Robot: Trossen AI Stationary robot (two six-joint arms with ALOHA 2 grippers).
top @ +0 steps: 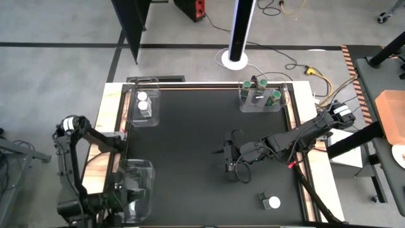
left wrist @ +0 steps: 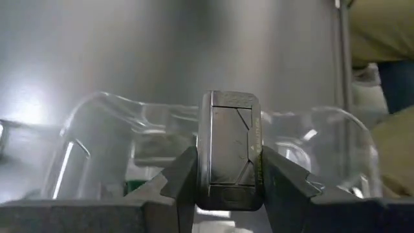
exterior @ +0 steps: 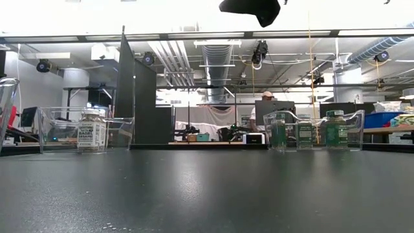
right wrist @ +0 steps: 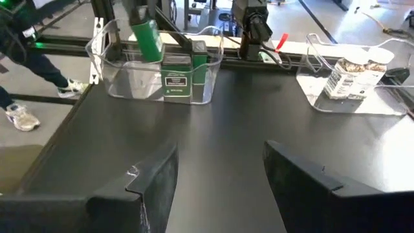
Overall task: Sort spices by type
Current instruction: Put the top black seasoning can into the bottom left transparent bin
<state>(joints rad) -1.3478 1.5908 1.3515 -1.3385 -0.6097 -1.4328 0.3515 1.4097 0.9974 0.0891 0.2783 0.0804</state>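
Note:
My left gripper point(left wrist: 229, 175) hangs over a clear tray point(top: 147, 170) at the table's near left corner and is shut on a dark, square-sided spice jar point(left wrist: 229, 139); its lid is hidden. My right gripper point(top: 226, 158) is open above the middle of the table and touches nothing. One white-lidded jar point(top: 269, 202) lies on its side near the table's near right corner. Jars with white lids point(top: 143, 104) stand in a far-left tray. Jars with green lids point(top: 261, 94) stand in a far-right tray. My left gripper pinches the dark jar between its two fingers point(left wrist: 184, 178), one on each of two opposite flat sides point(left wrist: 206, 155). The jar points along the fingers and juts past their tips. It sits above the clear tray; whether it touches the tray I cannot tell.
The black mat has wooden strips point(top: 114, 120) along its left and right edges. Cables point(top: 237, 171) hang by my right gripper. A white post base point(top: 235, 60) stands beyond the far edge. In the low view both far trays point(exterior: 58, 129) point(exterior: 317, 129) stand on the mat.

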